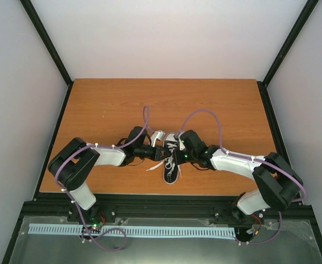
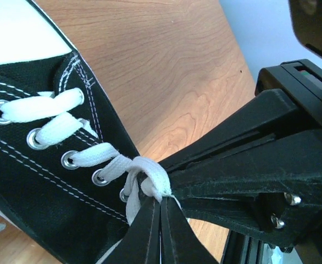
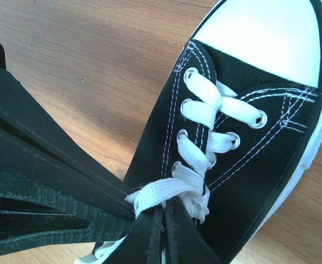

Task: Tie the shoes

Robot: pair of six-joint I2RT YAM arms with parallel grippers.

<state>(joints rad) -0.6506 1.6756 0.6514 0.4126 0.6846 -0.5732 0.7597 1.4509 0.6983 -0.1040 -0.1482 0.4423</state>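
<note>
White flat laces [image 3: 199,113] of the small black canvas sneaker [image 3: 260,170] are being pinched by the closed left gripper [image 2: 161,209] and right gripper [image 3: 164,217]; no bow is showing yet.

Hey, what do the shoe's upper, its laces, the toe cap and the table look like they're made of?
The upper looks like matte black canvas: visible weave, white stitching. The laces are flat white woven fabric, maybe cotton or polyester, soft and slightly fuzzy. The toe cap is smooth white, likely rubber. The table shows wood grain with a slight sheen, perhaps laminate or veneer.
</note>
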